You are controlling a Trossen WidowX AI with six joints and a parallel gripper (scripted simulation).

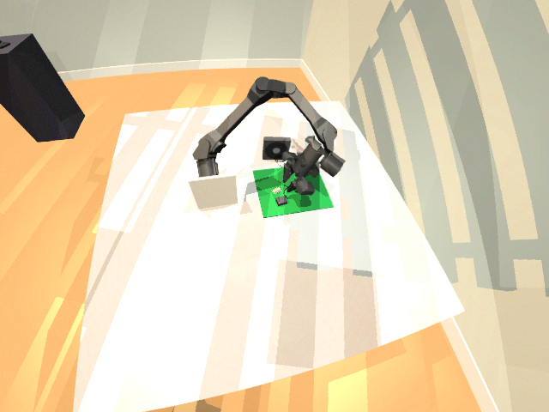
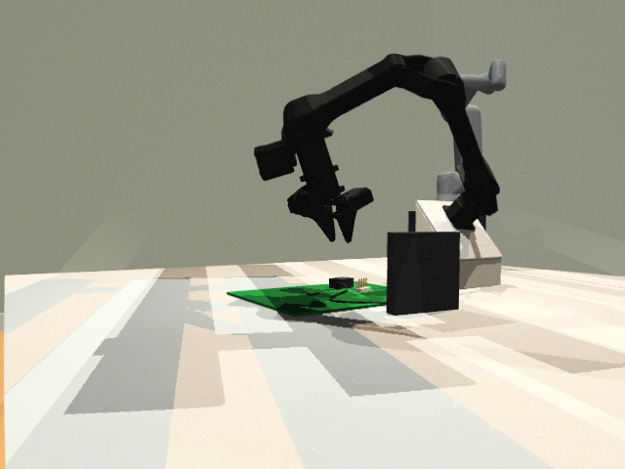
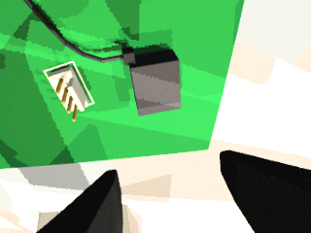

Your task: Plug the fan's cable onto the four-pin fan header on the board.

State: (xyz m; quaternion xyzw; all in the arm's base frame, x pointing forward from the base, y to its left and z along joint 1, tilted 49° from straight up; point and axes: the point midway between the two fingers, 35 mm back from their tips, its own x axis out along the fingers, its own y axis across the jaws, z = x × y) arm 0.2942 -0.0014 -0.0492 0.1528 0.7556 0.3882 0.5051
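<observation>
The fan plug [image 1: 281,201] [image 2: 341,282] [image 3: 157,87] is a dark block resting on the green board [image 1: 268,209] [image 2: 262,293] [image 3: 199,29], near one edge. Its thin dark cable [image 3: 99,59] curves away across the board. The four-pin header [image 1: 276,190] [image 2: 362,288] [image 3: 78,98] has a pale base and bare upright gold pins. It stands beside the plug, apart from it. My gripper [image 1: 286,185] [image 2: 340,240] [image 3: 170,170] is partly open with nothing between the fingers. It points down above the board, higher than the plug and touching nothing.
The square black fan [image 1: 276,149] [image 2: 423,273] stands at the board's side and hides part of it in the exterior view. The arm's pale slanted base block [image 1: 214,191] [image 2: 479,270] stands near the board. A large dark box [image 1: 39,88] is off the table.
</observation>
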